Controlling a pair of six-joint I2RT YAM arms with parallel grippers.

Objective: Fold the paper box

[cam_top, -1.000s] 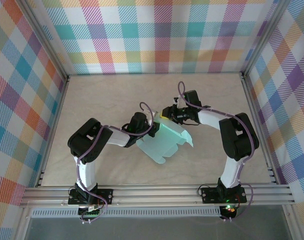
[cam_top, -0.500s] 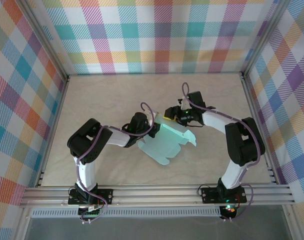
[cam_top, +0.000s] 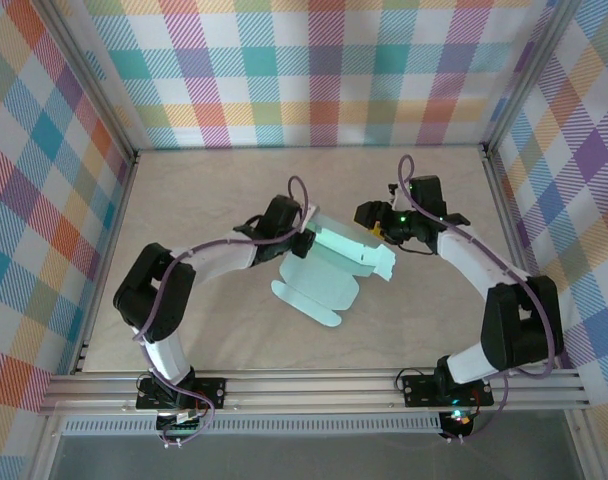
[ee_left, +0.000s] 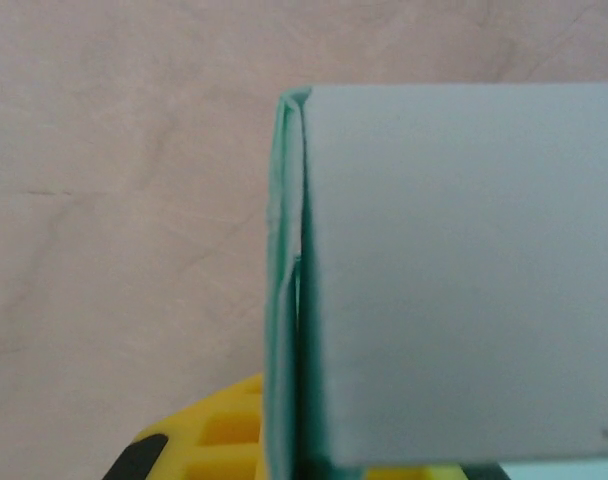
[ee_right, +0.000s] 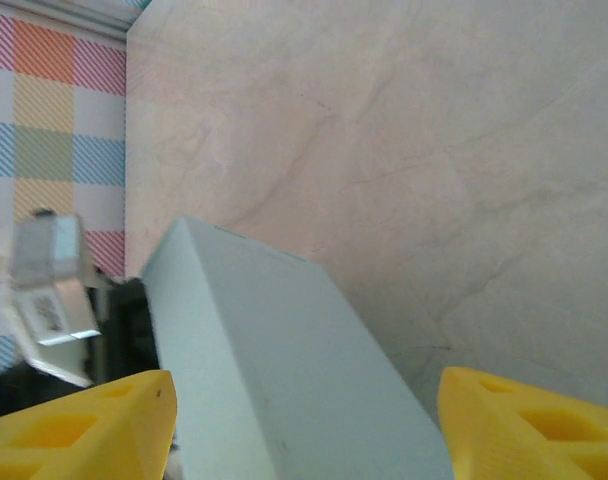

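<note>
The left jaws are clamped tight on the box (ee_left: 454, 270). A yellow pad (ee_left: 214, 432) shows at the bottom of the left wrist view, with the doubled edge of the card running up from it. The right jaws stand wide with nothing in them. Their two yellow fingers (ee_right: 74, 425) sit at the lower corners of the right wrist view, and a folded ridge of the box (ee_right: 284, 380) lies between them. Whether the left finger touches the card I cannot tell.

This looks like a handover: the left side pins a crease while the right lets go to find its next hold. To do it well, the left grip should stay put so the layers do not spring apart. The right jaws should back off the ridge squarely, so neither finger drags the thin card. They should then come in flat on a loose flap, pushing along the crease line rather than across it.

The box (cam_top: 329, 270) is pale mint-green card and sits mid-tabletop (cam_top: 204, 200) between the two arms. It is partly folded. Its far panel is lifted, with a notched tab (cam_top: 382, 262) on the right arm's side. A round-cornered flap (cam_top: 314, 303) lies flat toward the near edge. At the pinned edge the layers sit close, with a thin gap between them.
</note>
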